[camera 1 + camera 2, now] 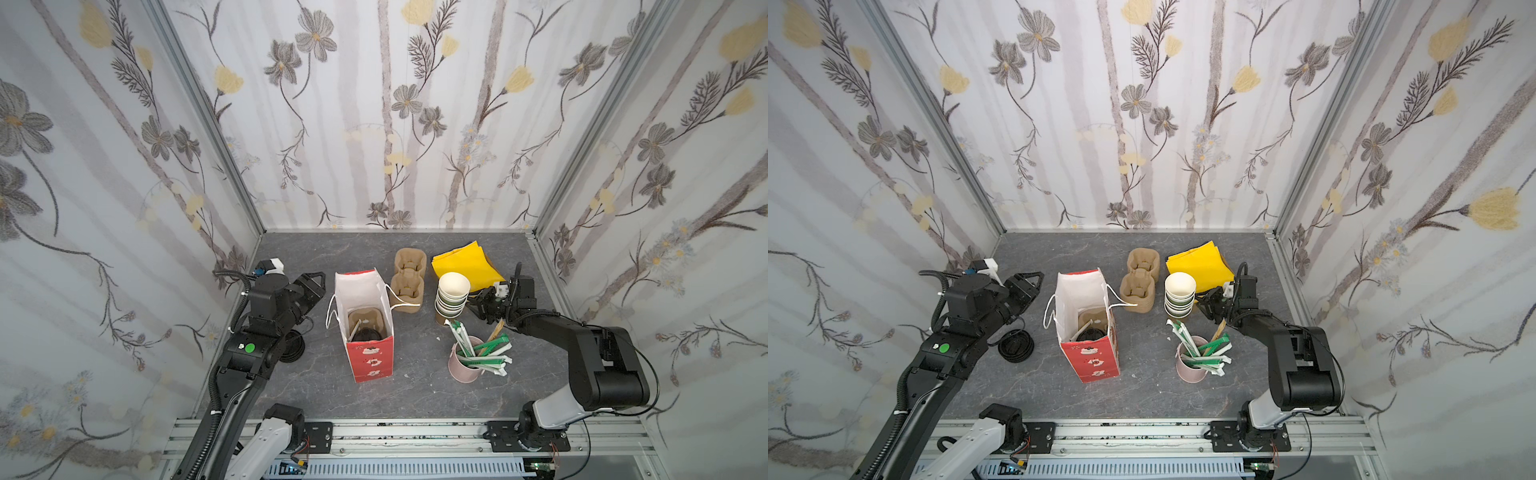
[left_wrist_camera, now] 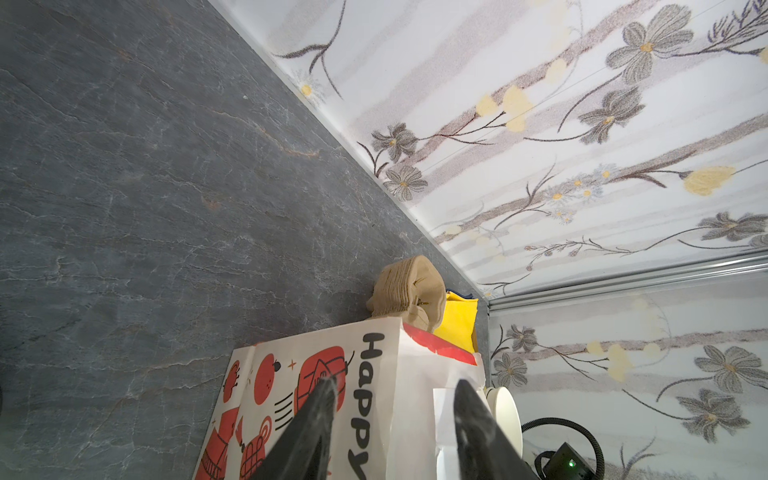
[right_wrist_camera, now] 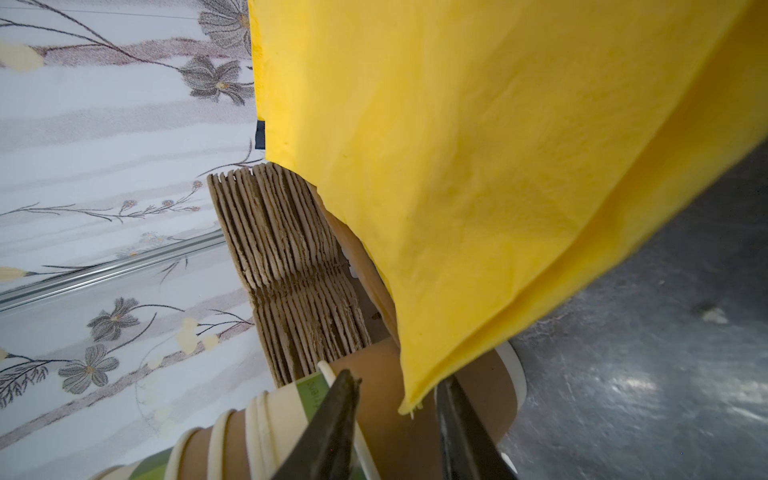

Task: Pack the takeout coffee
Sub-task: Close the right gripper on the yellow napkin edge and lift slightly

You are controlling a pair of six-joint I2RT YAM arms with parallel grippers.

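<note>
Takeout coffee (image 1: pixel 366 334) down inside the red-and-white paper bag (image 1: pixel 371 362), black lid up, seated in a pulp carrier (image 1: pixel 362 316). Bag just ahead of left pincer (image 2: pixel 397 382), off its fingertips, contact unclear. Well apart from right pincer (image 3: pixel 398 380), beyond the stack of paper cups (image 1: pixel 452 293).

Left pincer half spread, empty. Right pincer set narrow round a corner of the yellow napkins (image 3: pixel 478 187), gap visible, corner not seen pinched.

Judged: cup packing done. Napkin pending, perhaps also a straw from the pink cup (image 1: pixel 464 368) near right pincer's wrist. Bag mouth open.
</note>
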